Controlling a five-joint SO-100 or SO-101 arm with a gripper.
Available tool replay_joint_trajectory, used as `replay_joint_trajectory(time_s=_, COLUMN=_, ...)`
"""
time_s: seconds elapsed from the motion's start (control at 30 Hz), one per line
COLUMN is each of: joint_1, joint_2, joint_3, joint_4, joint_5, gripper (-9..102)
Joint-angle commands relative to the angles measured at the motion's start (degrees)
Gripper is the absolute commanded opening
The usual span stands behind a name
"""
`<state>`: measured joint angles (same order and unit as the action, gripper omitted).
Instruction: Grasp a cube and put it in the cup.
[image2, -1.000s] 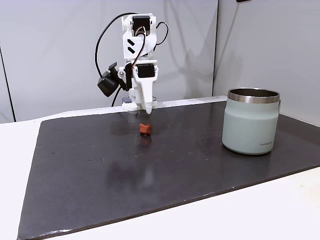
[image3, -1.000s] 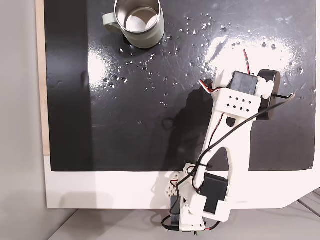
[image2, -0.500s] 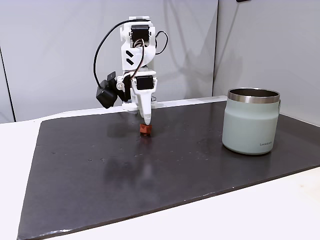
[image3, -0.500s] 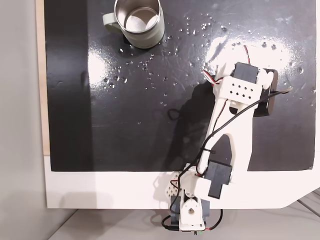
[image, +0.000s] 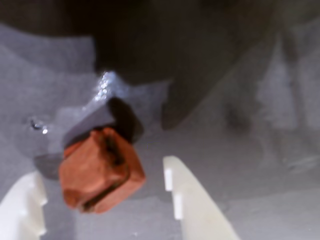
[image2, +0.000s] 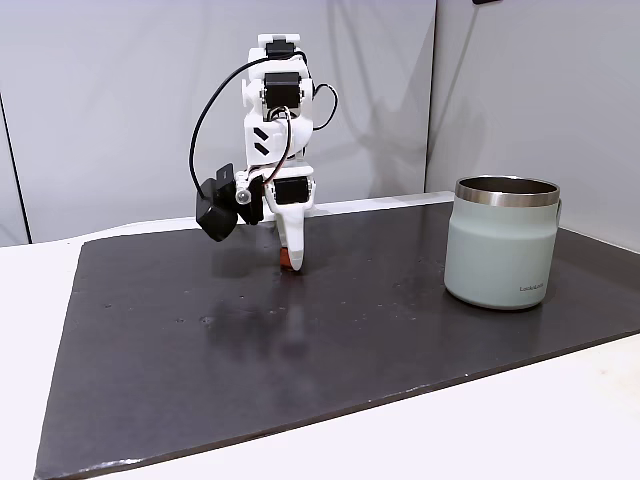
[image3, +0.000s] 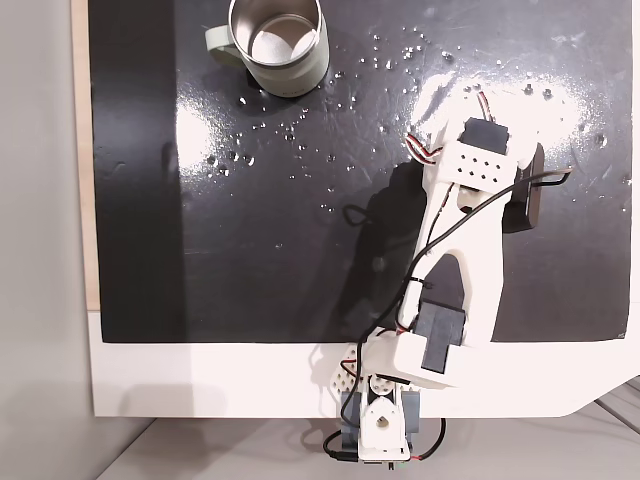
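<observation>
We're at the grasp step, not the carry. In the wrist view the fingers (image: 105, 210) are spread wide, one pale tip (image: 22, 210) at lower left and one (image: 192, 200) right of centre, with the cube (image: 100, 170) sitting between them, closer to the left one. We see a gap on the right side of it; on the left we can't tell if it touches. Nothing is held yet. The cube looks tilted on the dark mat (image: 240, 165), one corner up, casting a shadow behind it.

In the side fixed view the fingers (image2: 291, 262) point straight down at the mat (image2: 300, 340), with a sliver of the cube (image2: 286, 260) showing at the tip. So we judge the height is about right for closing.

Next move, as we read it: close squarely on the cube, watch that the tilted block doesn't squirt out, then lift clear.

The cup (image2: 501, 242) stands well away from the fingers, off to the right in that view, upright, mouth open. In the top-down fixed view the cup (image3: 277, 45) sits far from the arm (image3: 460, 250), towards the top left. The transfer is a long swing, then a release over the steel rim.
</observation>
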<state>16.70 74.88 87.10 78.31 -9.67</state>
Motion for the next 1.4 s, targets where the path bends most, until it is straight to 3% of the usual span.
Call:
replay_joint_trajectory(time_s=0.0, joint_1=0.26, joint_2=-0.26, joint_3=-3.52, joint_4=-0.88, joint_5=-0.26, gripper=27)
replay_joint_trajectory(time_s=0.43, joint_1=0.00, joint_2=-1.93, joint_3=-3.52, joint_4=-1.58, joint_5=-0.44, gripper=23)
replay_joint_trajectory(time_s=0.93, joint_1=0.09, joint_2=-1.58, joint_3=-3.43, joint_4=-1.32, joint_5=-0.53, gripper=9)
replay_joint_trajectory(time_s=1.37, joint_1=-1.14, joint_2=4.83, joint_3=-3.43, joint_4=1.32, joint_5=0.62, gripper=9)
